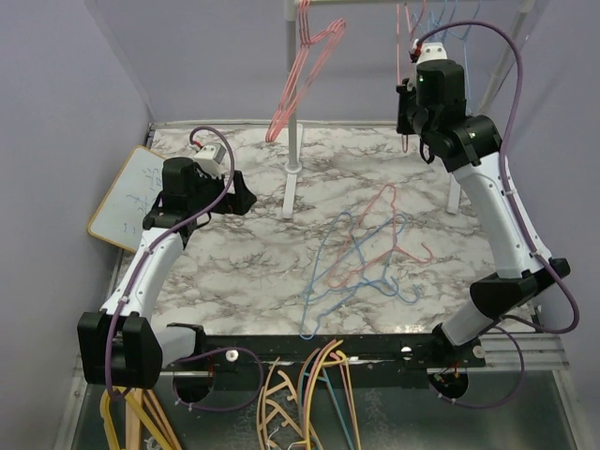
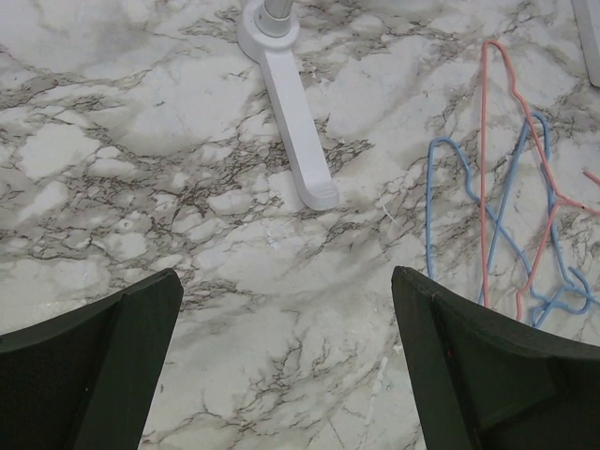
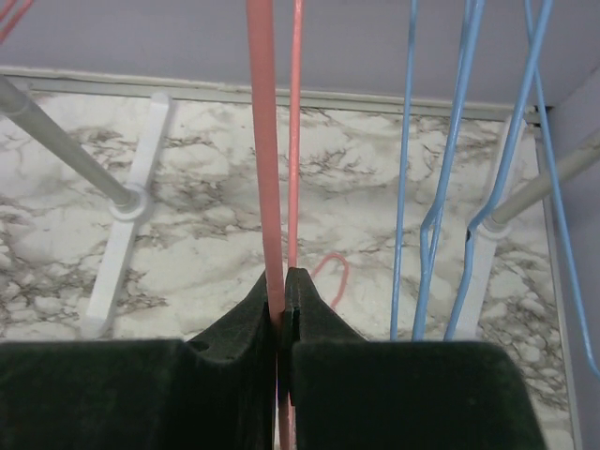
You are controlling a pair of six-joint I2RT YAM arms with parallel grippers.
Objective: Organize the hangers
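Several thin blue and pink hangers [image 1: 361, 258] lie tangled on the marble table right of centre; the left wrist view shows them at its right edge, as hangers [image 2: 506, 206]. More pink hangers [image 1: 305, 75] and blue hangers [image 3: 450, 169] hang from the rack at the back. My right gripper [image 1: 405, 111] is raised at the rack, shut on the wire of a pink hanger [image 3: 265, 141] that runs up between its jaws [image 3: 283, 281]. My left gripper [image 1: 246, 202] hovers open over bare marble left of the pile, with nothing between its fingers [image 2: 286, 281].
The white rack stands on a centre post [image 1: 292, 141] with a foot [image 2: 291, 122] and a right leg [image 1: 456, 192]. A whiteboard [image 1: 131, 197] leans at the table's left edge. Thick yellow and orange hangers [image 1: 300, 394] hang below the front edge. Purple walls close in on both sides.
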